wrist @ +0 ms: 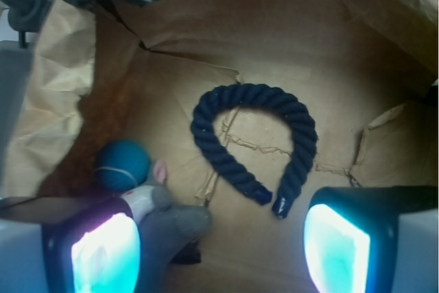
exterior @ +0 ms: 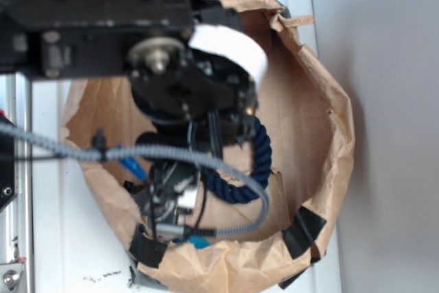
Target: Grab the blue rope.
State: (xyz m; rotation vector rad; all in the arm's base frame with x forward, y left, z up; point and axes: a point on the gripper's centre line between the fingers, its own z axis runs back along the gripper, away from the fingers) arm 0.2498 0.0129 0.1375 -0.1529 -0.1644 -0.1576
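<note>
The blue rope (wrist: 255,140) lies curled in an arch on the brown paper floor, its two capped ends pointing toward my fingers. In the exterior view part of the blue rope (exterior: 255,162) shows under the arm, right of it. My gripper (wrist: 219,245) hangs above the floor, open, with nothing between its glowing pads (wrist: 106,255). The rope's ends lie just ahead of the gap, apart from both fingers. In the exterior view the fingers are mostly hidden by the arm and the grey cable.
A grey plush mouse (wrist: 168,214) lies against the left finger, with a teal ball (wrist: 122,165) behind it. Crumpled brown paper walls (exterior: 322,121) ring the whole area, taped at the rim. A grey braided cable (exterior: 206,162) crosses in front of the arm.
</note>
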